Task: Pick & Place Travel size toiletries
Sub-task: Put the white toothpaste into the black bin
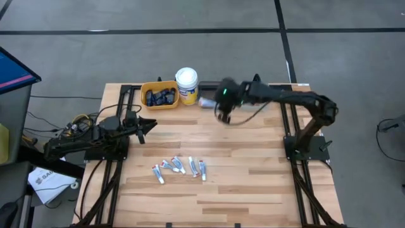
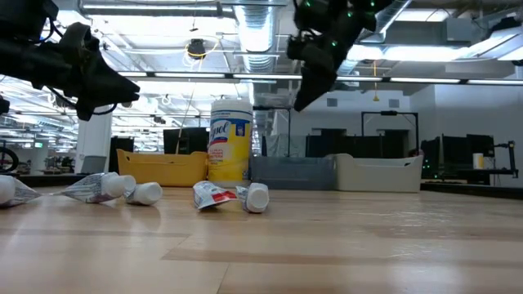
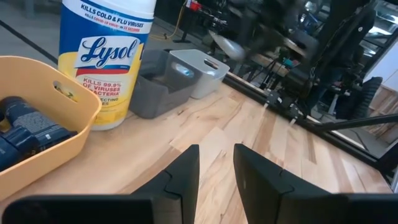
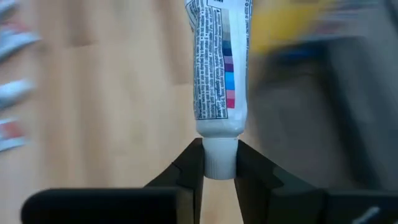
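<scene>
Several small white tubes with red-blue marks [image 1: 180, 168] lie flat on the wooden table near its near edge, also in the low view [image 2: 225, 196]. Dark navy mini tubes [image 1: 159, 96] fill the yellow bin [image 1: 144, 88]. My right gripper [image 1: 223, 109] hangs above the table near the far bins and is shut on one white tube [image 4: 219, 62]. My left gripper [image 1: 149, 125] hovers over the table's left part, open and holding nothing [image 3: 216, 168]. My right gripper pinches the white tube by its round white cap [image 4: 219, 158], one finger [image 4: 191, 165] on each side. The printed body of the tube reaches straight out beyond the fingertips, in line with the fingers. The tube is lifted clear of the table.
A white-lidded yellow wipes tub [image 1: 186, 84] stands at the far edge between the yellow bin and a dark bin with a grey bin [image 3: 186, 71] beside it. Bare wood lies between the bins and the row of tubes and across the table's right half [image 1: 253, 158].
</scene>
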